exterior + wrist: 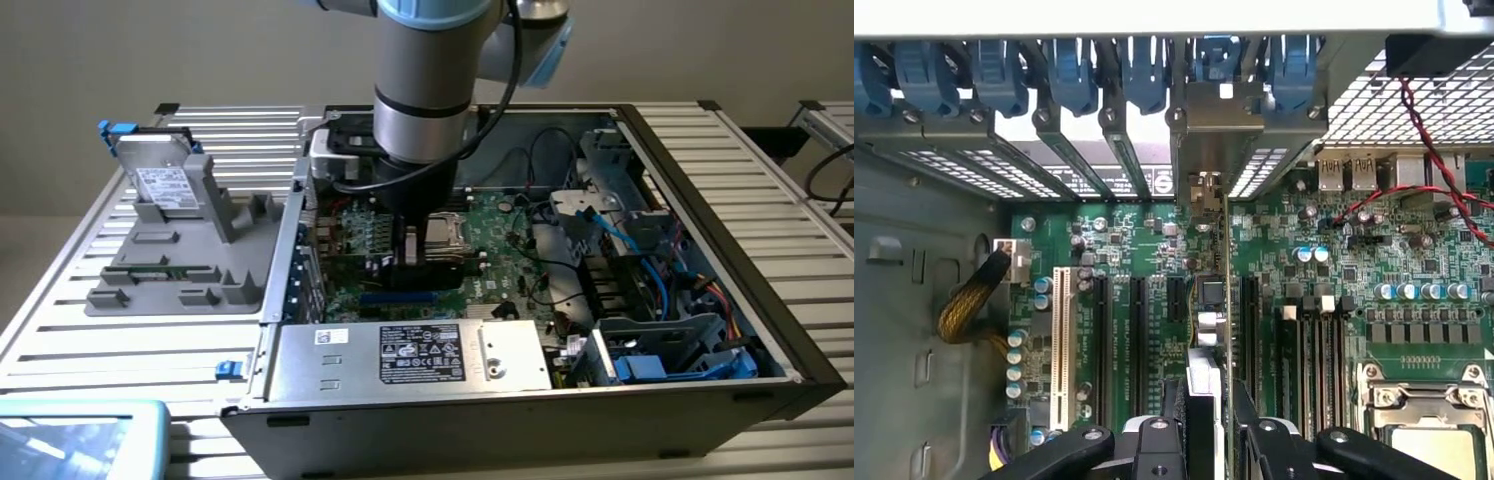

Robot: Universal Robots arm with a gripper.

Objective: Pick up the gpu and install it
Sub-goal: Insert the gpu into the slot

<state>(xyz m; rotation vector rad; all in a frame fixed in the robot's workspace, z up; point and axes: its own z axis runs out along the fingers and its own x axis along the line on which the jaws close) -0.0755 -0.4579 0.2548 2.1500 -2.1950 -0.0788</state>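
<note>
Clamping the gpu (1226, 280) edge-on in the gripper (1206, 442); card hangs directly below it, long axis parallel to the motherboard slots (1137, 340).

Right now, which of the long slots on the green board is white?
The slot next to the yellow cable bundle; it alone is white. The other long slots, toward the card the tool grips, are black.

The grey robot arm (424, 100), cut off by the exterior view's top edge, hides the middle of the green motherboard (501, 240); a pale blue-framed screen (80, 435) is cropped at lower left; the wrist view shows the green gpu card with silver bracket (1214, 300) edge-on, faces hidden, and the black tool (1214, 445) cropped.
</note>
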